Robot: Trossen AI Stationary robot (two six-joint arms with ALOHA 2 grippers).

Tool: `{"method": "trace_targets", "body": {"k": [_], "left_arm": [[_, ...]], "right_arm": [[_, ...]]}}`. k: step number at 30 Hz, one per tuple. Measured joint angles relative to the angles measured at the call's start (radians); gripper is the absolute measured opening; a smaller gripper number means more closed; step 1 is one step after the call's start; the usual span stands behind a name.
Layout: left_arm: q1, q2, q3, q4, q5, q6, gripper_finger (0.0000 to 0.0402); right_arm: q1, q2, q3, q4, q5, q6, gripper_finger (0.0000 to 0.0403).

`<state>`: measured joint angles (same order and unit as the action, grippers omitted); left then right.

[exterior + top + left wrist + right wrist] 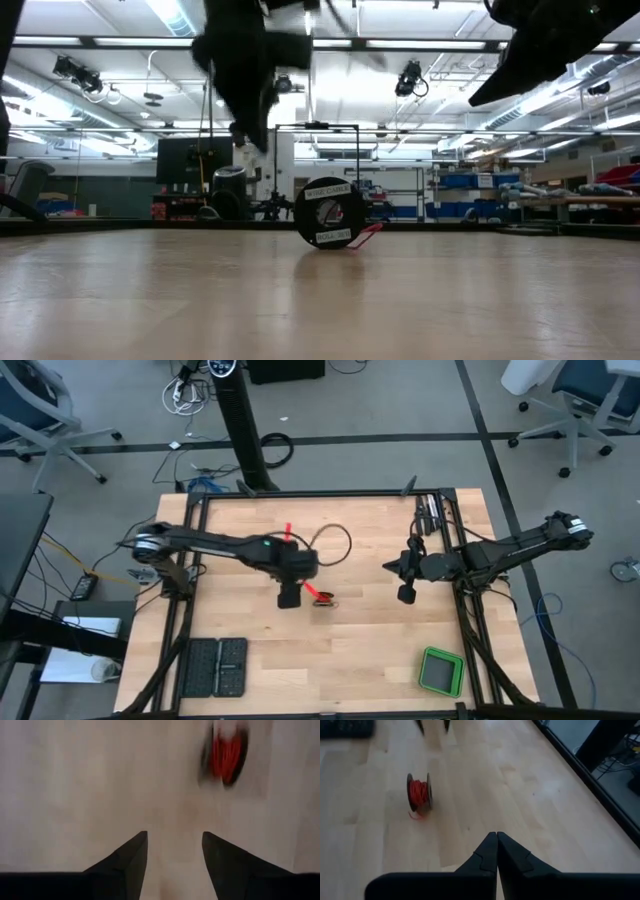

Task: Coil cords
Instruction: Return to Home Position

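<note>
The red-orange cord point(418, 791) is wound on a small black spool point(330, 214) that stands on the rims of its two flanges near the table's middle. A short loose end point(368, 233) trails from it onto the wood. My left gripper point(289, 600) hangs above the table just left of the spool. In the left wrist view it point(175, 836) is open with only bare wood between its fingers, and the spool point(227, 755) lies ahead of them. My right gripper point(496, 837) is shut and empty, raised over the table's right half point(405, 595).
Two black ribbed trays point(218, 665) lie at the near left of the table, and a green box point(440, 671) at the near right. A black frame point(330, 495) runs along the table's edges. Bare wood surrounds the spool.
</note>
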<state>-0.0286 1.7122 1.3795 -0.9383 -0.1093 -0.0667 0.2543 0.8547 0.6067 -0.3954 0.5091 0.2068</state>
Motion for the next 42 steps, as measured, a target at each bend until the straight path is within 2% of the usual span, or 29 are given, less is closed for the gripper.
{"method": "trace_targets", "body": {"k": [4, 9, 17, 22, 28, 31, 36, 42], "left_arm": [[-0.006, -0.112, 0.002, 0.096, -0.104, 0.041, 0.0193], [-0.005, -0.205, 0.002, 0.240, -0.114, 0.064, 0.0193], [-0.005, -0.225, 0.001, 0.584, -0.115, 0.063, 0.0193], [0.009, -0.213, -0.016, 0.880, -0.115, 0.063, 0.0193], [0.014, -0.229, -0.167, 1.360, -0.118, 0.063, 0.0193], [0.013, -0.259, -0.234, 1.497, -0.115, 0.063, 0.0193], [0.016, -0.322, -0.372, 1.543, -0.116, 0.062, 0.0193], [0.022, -0.434, -0.593, 1.558, -0.115, 0.062, 0.0193]], "right_arm": [[0.000, 0.011, 0.000, 0.025, -0.006, 0.000, 0.0008], [0.000, 0.012, -0.001, 0.056, -0.007, -0.001, 0.0004], [-0.002, 0.002, -0.010, 0.144, -0.007, 0.000, 0.0008], [-0.001, -0.082, -0.048, 0.187, -0.007, 0.000, 0.0006], [-0.011, -0.223, -0.126, 0.217, -0.007, 0.000, 0.0008], [-0.024, -0.278, -0.167, 0.240, -0.007, 0.000, 0.0008], [-0.052, -0.385, -0.237, 0.250, -0.007, 0.000, 0.0007], [-0.086, -0.519, -0.336, 0.254, -0.007, 0.000, 0.0008]]}}
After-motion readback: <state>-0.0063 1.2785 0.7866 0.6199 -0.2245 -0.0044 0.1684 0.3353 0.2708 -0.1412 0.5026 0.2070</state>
